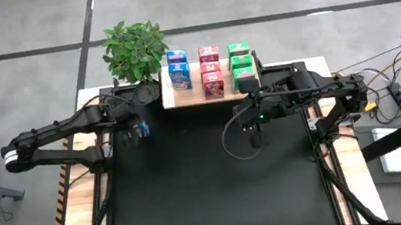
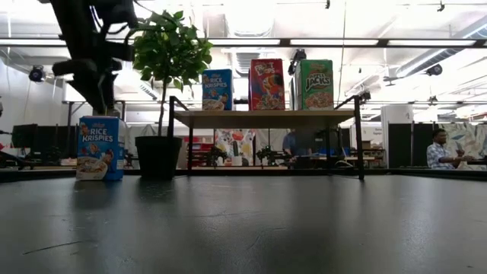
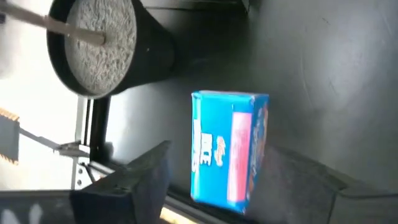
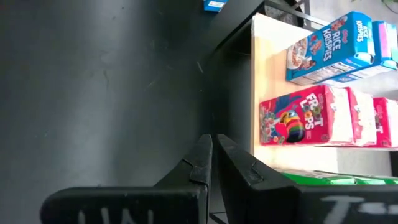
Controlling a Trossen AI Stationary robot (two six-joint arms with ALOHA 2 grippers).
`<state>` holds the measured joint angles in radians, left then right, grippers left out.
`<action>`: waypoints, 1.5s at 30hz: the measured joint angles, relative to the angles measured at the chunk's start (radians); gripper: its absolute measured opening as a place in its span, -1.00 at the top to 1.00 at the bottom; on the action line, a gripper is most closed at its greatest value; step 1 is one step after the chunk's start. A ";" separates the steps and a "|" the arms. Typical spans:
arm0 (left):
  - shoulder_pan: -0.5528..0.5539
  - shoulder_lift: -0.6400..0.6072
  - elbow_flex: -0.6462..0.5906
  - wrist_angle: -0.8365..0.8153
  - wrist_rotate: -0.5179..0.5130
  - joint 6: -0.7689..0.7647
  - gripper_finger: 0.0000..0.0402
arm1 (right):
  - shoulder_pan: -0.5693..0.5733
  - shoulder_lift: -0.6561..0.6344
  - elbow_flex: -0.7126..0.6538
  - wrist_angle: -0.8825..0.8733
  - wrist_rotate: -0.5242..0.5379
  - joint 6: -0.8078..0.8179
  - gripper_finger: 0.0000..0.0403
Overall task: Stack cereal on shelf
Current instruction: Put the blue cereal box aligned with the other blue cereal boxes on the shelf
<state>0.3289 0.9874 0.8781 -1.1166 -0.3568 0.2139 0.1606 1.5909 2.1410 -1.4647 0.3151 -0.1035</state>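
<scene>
Blue carton (image 3: 229,149) between open left claw (image 3: 239,186) fingers, mat.

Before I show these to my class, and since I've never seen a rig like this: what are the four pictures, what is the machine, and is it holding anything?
It is a robot with two dark arms working at a black table. One picture looks straight down from above, one looks level across the tabletop, and two come from cameras on the arms' wrists.

At the far edge stands a light-wood shelf carrying small cereal cartons in three rows: blue, red-pink and green. Beside it is a potted plant.

One blue carton is not on the shelf: it stands upright on the table near the plant's pot. The left hand is over it with fingers spread on either side, not clamped on it. The right hand is shut and empty, next to the shelf's front edge.
</scene>
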 joint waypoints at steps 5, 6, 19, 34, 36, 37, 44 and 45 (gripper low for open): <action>0.045 0.001 -0.052 0.082 0.005 0.068 -0.26 | 0.010 0.000 0.000 0.000 0.000 0.004 0.94; 0.054 0.001 -0.055 0.093 0.006 0.074 -0.25 | 0.010 0.000 0.000 0.000 0.000 0.007 0.94; 0.107 0.000 -0.134 0.105 0.102 0.105 -0.13 | 0.012 0.000 -0.002 -0.001 0.000 0.015 0.94; 0.088 -0.002 0.017 0.001 0.288 -0.009 0.47 | 0.065 -0.004 -0.011 -0.002 0.003 0.085 0.94; 0.063 -0.002 0.074 -0.032 0.393 -0.062 0.49 | 0.097 -0.010 -0.028 0.016 0.038 0.095 0.94; 0.045 -0.002 0.103 -0.033 0.433 -0.085 0.50 | 0.113 -0.016 -0.040 0.034 0.065 0.103 0.94; -0.168 0.030 0.231 0.110 0.506 -0.124 0.51 | 0.191 -0.073 -0.199 0.173 0.107 0.138 0.94; -0.200 0.043 0.244 0.140 0.506 -0.121 0.51 | 0.200 -0.088 -0.235 0.213 0.107 0.133 0.94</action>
<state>0.1292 1.0302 1.1225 -0.9766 0.1494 0.0932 0.3602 1.5030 1.9055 -1.2519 0.4221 0.0299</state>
